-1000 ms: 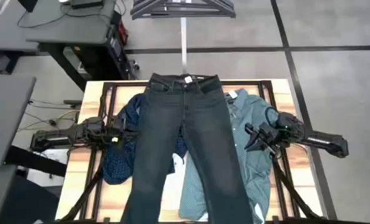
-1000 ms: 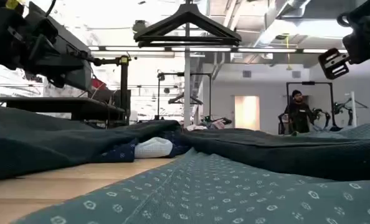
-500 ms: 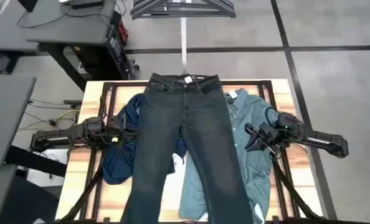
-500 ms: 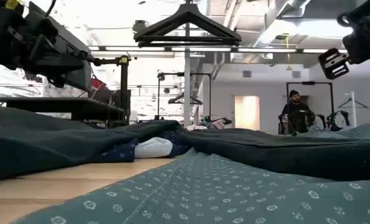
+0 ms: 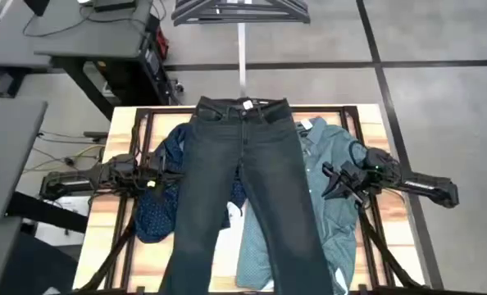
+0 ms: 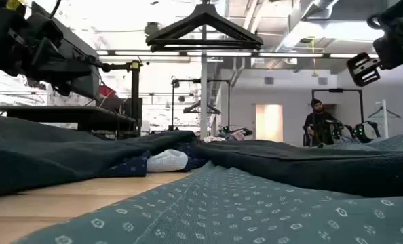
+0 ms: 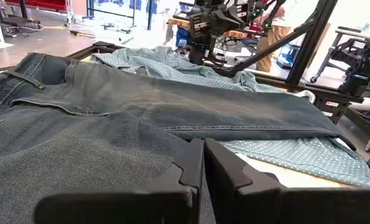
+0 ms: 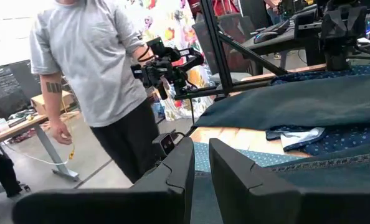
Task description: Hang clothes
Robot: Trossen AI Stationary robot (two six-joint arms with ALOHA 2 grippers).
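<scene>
The dark charcoal jeans point(image 5: 243, 180) lie flat down the table's middle, waistband at the far edge, legs toward the near edge. The navy dotted shirt point(image 5: 156, 209) lies crumpled at their left, partly under them. The teal-green shirt point(image 5: 335, 156) lies at their right, also partly under them. My left gripper point(image 5: 168, 175) hovers shut over the jeans' left edge point(image 7: 98, 155), above the cloth. My right gripper point(image 5: 327, 182) hovers slightly open over the teal shirt point(image 8: 297, 163), also clear of the cloth.
Black hangers point(image 5: 239, 10) hang on a rack pole beyond the table's far edge point(image 6: 203, 30). A black frame point(image 5: 141, 123) runs around the wooden table top. A person point(image 8: 104, 81) stands beside the table; another person point(image 6: 320, 122) is far back in the room.
</scene>
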